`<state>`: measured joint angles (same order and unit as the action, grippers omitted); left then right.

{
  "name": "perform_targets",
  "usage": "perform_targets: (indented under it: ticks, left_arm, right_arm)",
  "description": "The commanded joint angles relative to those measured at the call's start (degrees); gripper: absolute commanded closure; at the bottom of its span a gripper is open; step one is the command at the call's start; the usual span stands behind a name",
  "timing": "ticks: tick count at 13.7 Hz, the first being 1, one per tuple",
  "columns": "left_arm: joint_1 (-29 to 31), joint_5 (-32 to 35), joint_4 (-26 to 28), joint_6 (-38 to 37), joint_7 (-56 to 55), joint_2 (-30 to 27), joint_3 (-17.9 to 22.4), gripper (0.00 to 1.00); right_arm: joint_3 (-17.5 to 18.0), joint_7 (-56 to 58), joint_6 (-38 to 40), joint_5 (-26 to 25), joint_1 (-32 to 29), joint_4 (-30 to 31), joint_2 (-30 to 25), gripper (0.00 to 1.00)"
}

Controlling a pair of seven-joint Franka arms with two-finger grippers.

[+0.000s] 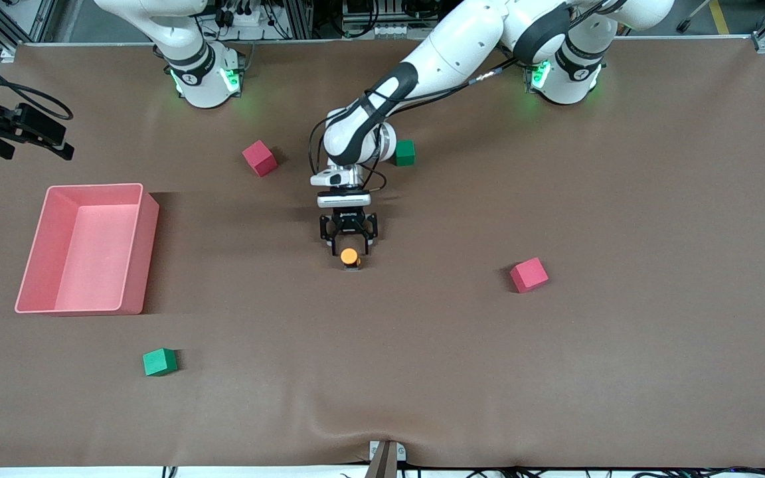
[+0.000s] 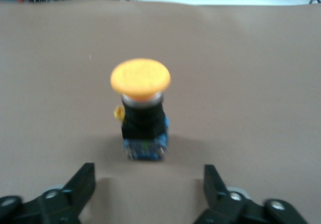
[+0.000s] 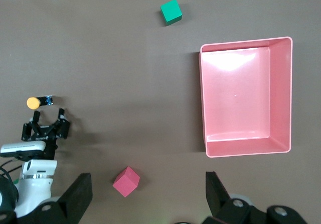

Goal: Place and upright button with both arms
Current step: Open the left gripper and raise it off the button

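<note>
The button (image 1: 350, 256) stands near the middle of the brown table (image 1: 621, 365), well apart from every edge, with bare mat around it on all sides. It is upright: its long axis is vertical, the round orange cap on top, the black body under it and the bluish end resting on the mat.

The left gripper (image 1: 348, 237) is low over the table just beside the button, on the side toward the robots' bases. Its fingers (image 2: 80, 186) are spread apart and do not touch the button; a wide gap shows between the fingers in the left wrist view.

The right gripper (image 3: 148, 196) is high up over the right arm's end of the table and waits there, with its fingers apart and nothing between them.

There are two red cubes (image 1: 259, 158) (image 1: 529, 275) and two green cubes (image 1: 159, 362) (image 1: 405, 153), four in all, scattered and well apart from the button. One pink bin (image 1: 140, 255) lies near the edge at the right arm's end. The widest open room is along the table edge nearest the front camera and toward the corner at the left arm's end.
</note>
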<state>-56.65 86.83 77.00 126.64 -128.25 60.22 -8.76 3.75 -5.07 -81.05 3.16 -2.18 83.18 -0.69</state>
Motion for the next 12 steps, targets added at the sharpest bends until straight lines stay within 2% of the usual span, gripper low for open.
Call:
perform_targets:
  ticks: [1,3,6,9,11,12]
  left_arm:
    - [-3.9,-12.1,0.0,-4.2,4.5,-3.1,-0.2,0.00]
    - [-4.4,-25.0,-0.2,-9.3,12.9,-6.6,-2.6,0.00]
    - [-4.2,-38.3,-0.6,-14.9,18.6,-11.4,-4.9,0.00]
    - [-2.9,-49.2,-0.7,-18.4,25.0,-17.7,-4.7,0.00]
    - [1.0,-55.4,-0.6,-19.0,29.9,-23.5,-4.7,0.00]
    - [4.4,-60.9,-0.5,-19.1,34.5,-26.5,-5.0,0.00]
  right_arm:
    - [0.6,0.8,-0.1,1.0,-1.3,-0.5,0.3,0.00]
    - [0.6,0.8,0.0,0.9,-1.3,-0.5,0.3,0.00]
    - [0.6,0.8,-0.1,1.0,-1.3,-0.5,0.3,0.00]
    - [0.6,0.7,0.0,1.0,-1.3,-0.5,0.3,0.00]
    - [0.6,0.8,0.0,1.0,-1.3,-0.5,0.3,0.00]
    - [0.6,0.8,0.0,1.0,-1.2,-0.5,0.3,0.00]
